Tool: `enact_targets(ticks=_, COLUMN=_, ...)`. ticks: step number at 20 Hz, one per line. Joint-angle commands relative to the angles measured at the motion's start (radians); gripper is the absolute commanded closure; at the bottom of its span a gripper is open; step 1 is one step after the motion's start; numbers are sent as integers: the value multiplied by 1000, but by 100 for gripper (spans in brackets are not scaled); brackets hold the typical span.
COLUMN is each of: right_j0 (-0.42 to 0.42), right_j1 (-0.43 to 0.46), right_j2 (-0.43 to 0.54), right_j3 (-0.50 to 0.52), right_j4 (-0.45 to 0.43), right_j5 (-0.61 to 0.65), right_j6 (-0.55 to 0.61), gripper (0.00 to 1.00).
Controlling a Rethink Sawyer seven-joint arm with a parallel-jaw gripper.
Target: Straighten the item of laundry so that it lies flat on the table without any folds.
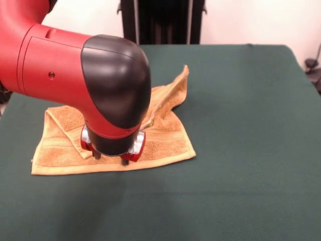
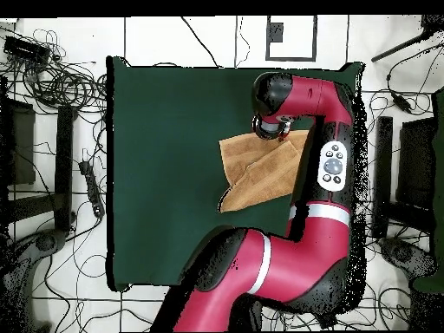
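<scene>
The orange-tan towel [image 1: 165,140] lies crumpled on the dark green table [image 1: 241,100], left of the middle. Its left end is folded over itself, and its far right corner [image 1: 178,83] is bunched into a ridge. A band stripe runs along the near edge. My gripper [image 1: 110,158] is down on the towel close to its near edge, mostly hidden behind the arm's big black and red joint [image 1: 115,85]. In the overhead view the towel [image 2: 256,173] shows as a skewed shape, with the arm's wrist [image 2: 270,127] over one edge. A small whitish tag shows just right of the gripper.
The arm [image 2: 325,165] reaches across the table's right side in the overhead view. Cables and black stands [image 2: 65,165] lie on the floor around the table [image 2: 165,156]. A black pedestal [image 1: 160,20] stands at the far edge.
</scene>
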Motion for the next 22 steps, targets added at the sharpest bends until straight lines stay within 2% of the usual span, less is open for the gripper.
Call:
enact_targets(ticks=1, right_j0=47, right_j1=-18, right_j2=74, right_j3=163, right_j4=60, right_j5=6, right_j6=-35, gripper=0)
enact_targets(ticks=5, right_j0=38, right_j1=-40, right_j2=79, right_j3=159, right_j4=70, right_j5=54, right_j6=-74, gripper=0)
enact_targets(ticks=8, right_j0=27, right_j1=-76, right_j2=73, right_j3=199, right_j4=80, right_j5=78, right_j6=-128, gripper=0)
enact_targets(ticks=17, right_j0=8, right_j1=-152, right_j2=56, right_j3=322, right_j4=66, right_j5=63, right_j6=-206, gripper=0)
enact_targets(ticks=22, right_j0=-7, right_j1=-202, right_j2=57, right_j3=426, right_j4=54, right_j5=-5, right_j6=-214, gripper=0)
